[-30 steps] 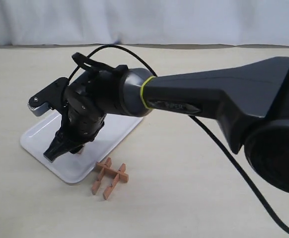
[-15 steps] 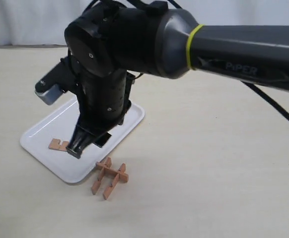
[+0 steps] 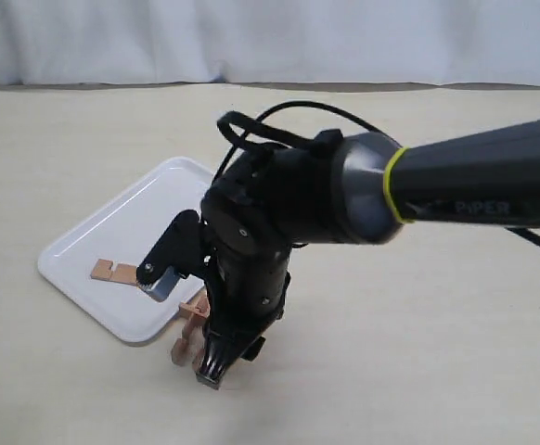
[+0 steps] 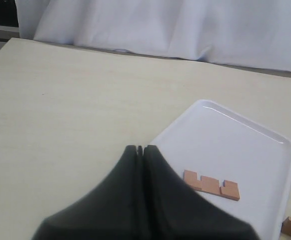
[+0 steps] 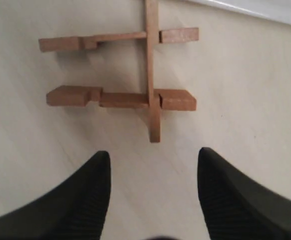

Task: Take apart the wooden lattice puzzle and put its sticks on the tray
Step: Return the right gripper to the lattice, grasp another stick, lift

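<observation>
Right claw [image 5: 153,159], wide open and empty, hovers over the lattice puzzle [image 5: 152,75]; left claw [image 4: 141,150] closed, empty; one stick [image 4: 211,184] on the tray [image 4: 225,135].

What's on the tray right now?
One notched stick lies flat on the tray; nothing else is visible. The right arm hides the tray's right part in the exterior view, and the left pincer covers a corner in its wrist view.

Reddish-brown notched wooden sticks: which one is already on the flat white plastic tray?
The single loose stick lying flat on the tray; the other three are interlocked as a small lattice on the beige table beside it.
</observation>
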